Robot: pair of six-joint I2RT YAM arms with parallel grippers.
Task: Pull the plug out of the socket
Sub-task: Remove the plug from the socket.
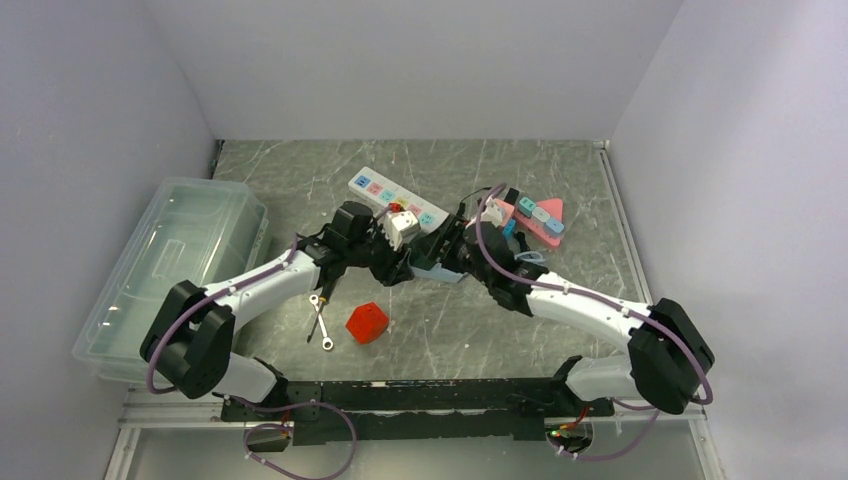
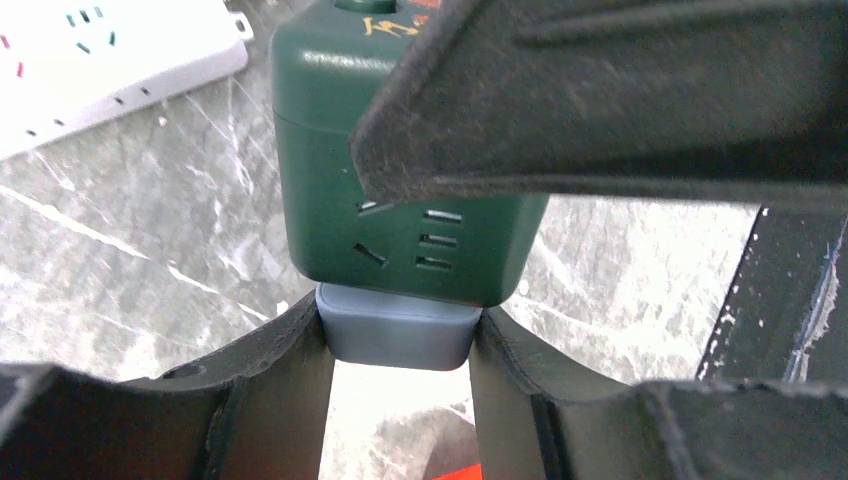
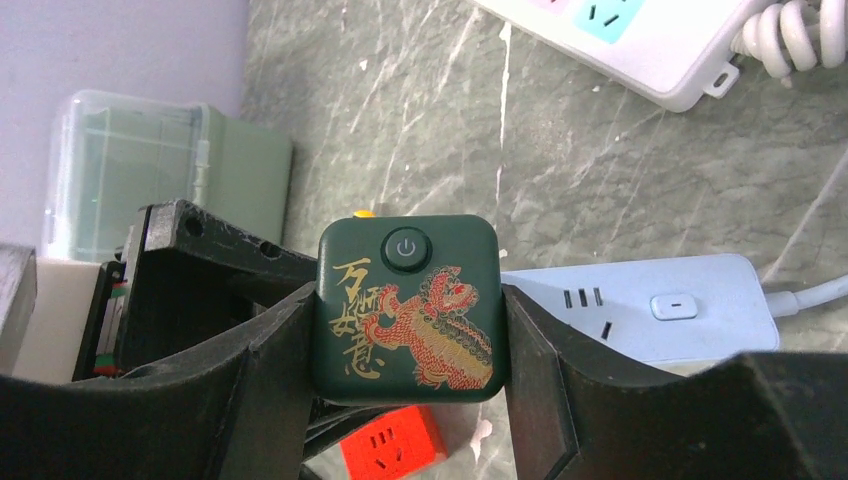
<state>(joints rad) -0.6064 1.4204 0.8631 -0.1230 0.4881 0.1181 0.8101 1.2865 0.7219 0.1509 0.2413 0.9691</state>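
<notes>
Backdrop: plain pale walls boxing in a grey marbled counter (image 1: 560, 180), both arms reaching in to meet around the middle.
Far left: clear plastic bin (image 1: 170, 260) sits at the counter's edge, well apart from the action, so it's not in anyone's way.
Loose bits: a small wrench (image 1: 321, 320) and a red cube (image 1: 367, 322) lie near the left arm, a screwdriver lying across the wrench.
Left claw (image 2: 400, 340): partly closed, pinching the end of the light blue strip from both sides. I'd guess this is the anchoring side.
Plug: not out yet. It's seated flush against the face of the light blue strip, no gap that I can see.
Green plug cube: held between the two arms at mid-counter, looks lifted off the surface, but I can't say for sure.
Right claw (image 3: 408, 300): about half open, clamped on the cube's two flanks. It's probably there to pull the cube off the strip.
Behind: a white power strip (image 1: 397, 195) lies at the back, and the light blue strip (image 3: 650, 305) is held up by the left claw, with the cube plugged onto it.
Far right: pink triangular block (image 1: 540, 218), untouched.
Next, imo: pull straight apart along the plug's axis. Pulling at an angle could make the pinch slip.
</notes>
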